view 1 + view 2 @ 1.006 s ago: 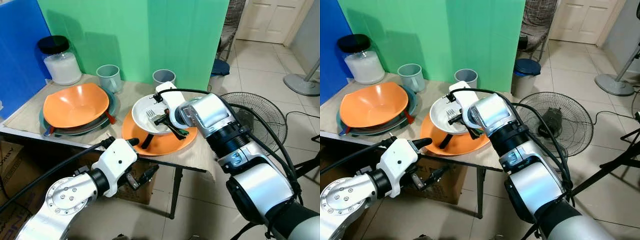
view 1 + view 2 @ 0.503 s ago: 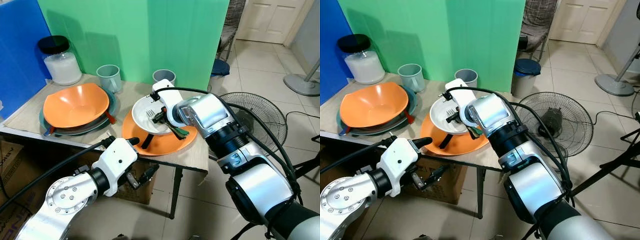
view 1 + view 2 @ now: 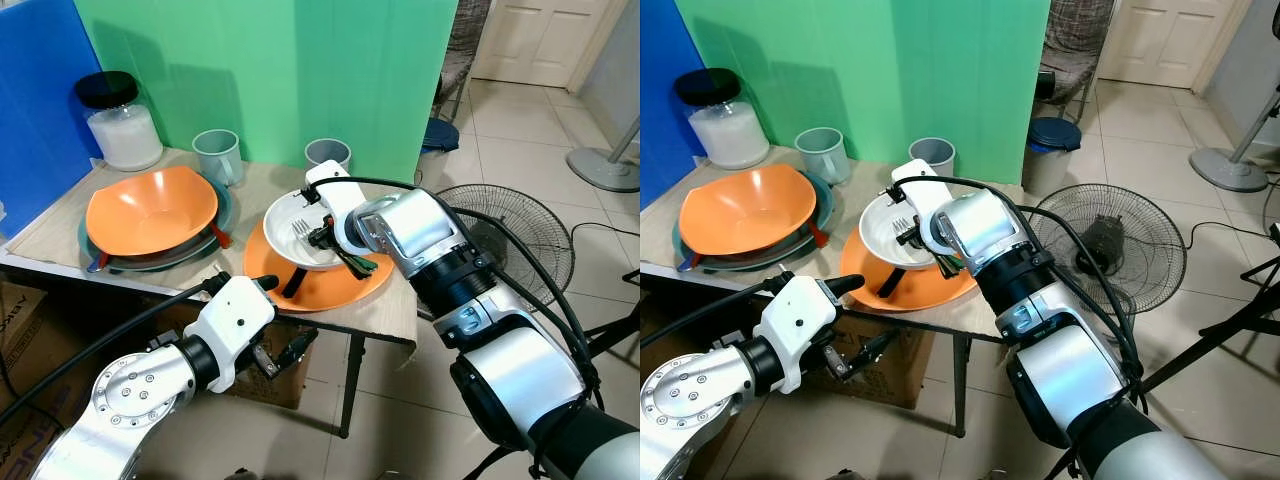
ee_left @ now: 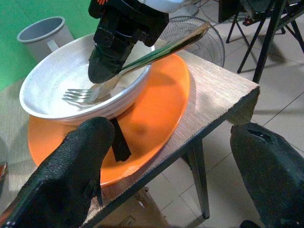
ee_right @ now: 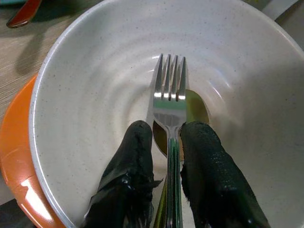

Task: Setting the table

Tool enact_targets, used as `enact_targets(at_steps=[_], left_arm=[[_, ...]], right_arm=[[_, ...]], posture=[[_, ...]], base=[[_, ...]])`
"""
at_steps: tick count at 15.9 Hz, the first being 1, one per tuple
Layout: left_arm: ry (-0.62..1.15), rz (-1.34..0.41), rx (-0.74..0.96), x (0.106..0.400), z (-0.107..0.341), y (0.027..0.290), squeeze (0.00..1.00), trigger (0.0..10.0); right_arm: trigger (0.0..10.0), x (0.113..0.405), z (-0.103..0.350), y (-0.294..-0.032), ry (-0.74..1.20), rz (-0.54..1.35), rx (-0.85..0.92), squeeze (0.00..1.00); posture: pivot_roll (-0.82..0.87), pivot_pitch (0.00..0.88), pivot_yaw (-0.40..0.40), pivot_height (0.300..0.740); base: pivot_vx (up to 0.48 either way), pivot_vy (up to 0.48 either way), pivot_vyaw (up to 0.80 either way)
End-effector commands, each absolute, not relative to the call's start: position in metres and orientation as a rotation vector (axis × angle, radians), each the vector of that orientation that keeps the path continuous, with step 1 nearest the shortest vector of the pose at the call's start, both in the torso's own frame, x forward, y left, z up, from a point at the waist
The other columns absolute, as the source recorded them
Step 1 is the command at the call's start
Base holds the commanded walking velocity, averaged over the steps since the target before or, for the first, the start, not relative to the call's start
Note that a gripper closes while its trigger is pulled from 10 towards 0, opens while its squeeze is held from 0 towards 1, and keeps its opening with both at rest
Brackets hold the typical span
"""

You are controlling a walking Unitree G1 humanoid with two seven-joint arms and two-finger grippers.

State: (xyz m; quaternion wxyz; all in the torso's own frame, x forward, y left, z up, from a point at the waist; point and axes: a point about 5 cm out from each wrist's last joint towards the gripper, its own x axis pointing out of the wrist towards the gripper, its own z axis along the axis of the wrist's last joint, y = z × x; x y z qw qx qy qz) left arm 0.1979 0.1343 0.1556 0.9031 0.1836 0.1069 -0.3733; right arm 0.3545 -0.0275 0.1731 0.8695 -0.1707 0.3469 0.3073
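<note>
Silver and bent at the elbow, the right arm reaches over the table, its right gripper (image 5: 166, 185) open around a fork (image 5: 170, 102) inside the white bowl (image 3: 285, 215) on the orange plate (image 3: 325, 285). Left gripper (image 4: 175, 166) hangs spread in front of the table edge (image 4: 228, 102).

— What stands on the small wood-grain table (image 3: 395, 312)?
— A flat orange plate (image 3: 330, 285) near its front edge, a stack of dishes (image 3: 150, 250), two grey cups (image 3: 218, 155) and a black-lidded glass jar (image 3: 118, 125).
</note>
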Motion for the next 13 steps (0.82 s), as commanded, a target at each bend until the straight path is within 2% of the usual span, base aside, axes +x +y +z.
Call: enact_targets(at_steps=[1, 9, 11, 13], left_arm=[[0.223, -0.768, 0.383, 0.1996, 0.1548, 0.1342, 0.00, 10.0], [0.224, -0.771, 0.385, 0.1998, 0.1548, 0.1337, 0.00, 10.0], [0.225, -0.771, 0.387, 0.1999, 0.1548, 0.1337, 0.00, 10.0], [0.225, -0.771, 0.387, 0.1999, 0.1552, 0.1339, 0.00, 10.0]], right_arm=[[10.0, 0.3549, 0.1693, -0.0305, 0.744, 0.625, -0.355, 0.00], [10.0, 0.3559, 0.1613, -0.0306, 0.757, 0.613, -0.378, 0.00], [7.9, 0.3559, 0.1609, -0.0305, 0.759, 0.614, -0.379, 0.00], [2.4, 0.3562, 0.1606, -0.0303, 0.759, 0.614, -0.377, 0.00]], posture=[[-0.07, 0.000, -0.003, 0.740], [-0.07, 0.000, -0.002, 0.740], [-0.07, 0.000, -0.002, 0.740], [-0.07, 0.000, -0.002, 0.740]], base=[[0.000, 0.000, 0.00], [0.000, 0.000, 0.00], [0.000, 0.000, 0.00], [0.000, 0.000, 0.00]])
